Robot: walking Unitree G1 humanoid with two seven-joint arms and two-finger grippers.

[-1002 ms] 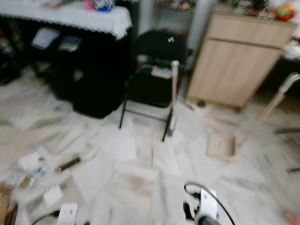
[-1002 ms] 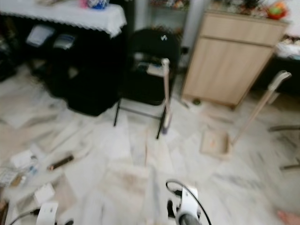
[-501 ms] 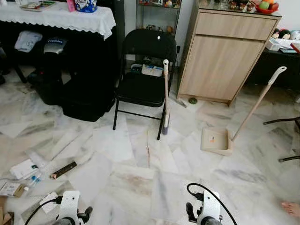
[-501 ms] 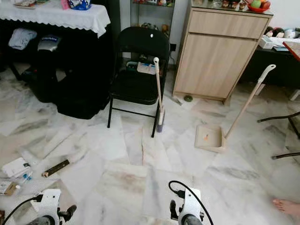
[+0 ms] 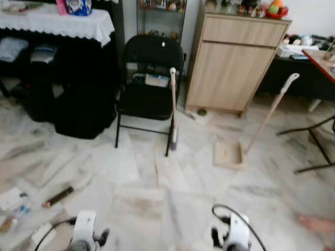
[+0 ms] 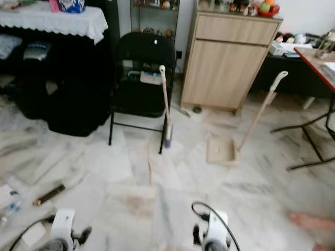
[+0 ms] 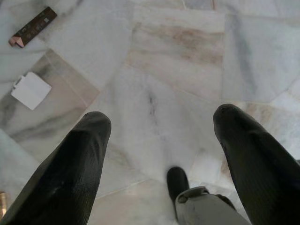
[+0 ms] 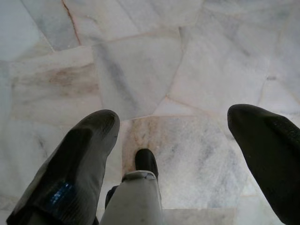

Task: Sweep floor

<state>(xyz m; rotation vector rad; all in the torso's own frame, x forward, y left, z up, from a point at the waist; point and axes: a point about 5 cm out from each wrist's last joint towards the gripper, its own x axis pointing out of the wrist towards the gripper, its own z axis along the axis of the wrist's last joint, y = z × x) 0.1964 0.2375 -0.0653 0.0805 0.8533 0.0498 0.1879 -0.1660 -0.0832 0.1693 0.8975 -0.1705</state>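
Observation:
A broom (image 5: 172, 107) with a pale handle stands upright against the front of a black folding chair (image 5: 149, 78). To its right a beige dustpan (image 5: 227, 153) lies on the marble floor, its long handle (image 5: 269, 112) slanting up and right. Litter lies on the floor at the left: a brown box (image 5: 57, 196), white packets (image 5: 10, 197) and a white paper (image 7: 30, 90). Both arms hang low at the bottom edge, far from the broom. My left gripper (image 7: 161, 122) is open over bare tiles. My right gripper (image 8: 173, 117) is open too, with nothing between its fingers.
A wooden cabinet (image 5: 235, 68) stands behind the dustpan. A dark table with a white cloth (image 5: 57, 23) and black bags is at the back left. Black metal legs (image 5: 311, 144) of a table reach in at the right. A person's bare foot (image 5: 316, 224) is at bottom right.
The camera has shifted, so the chair, broom and dustpan sit further left in the picture than before. Both arms still hang with open grippers; nothing on the floor has moved.

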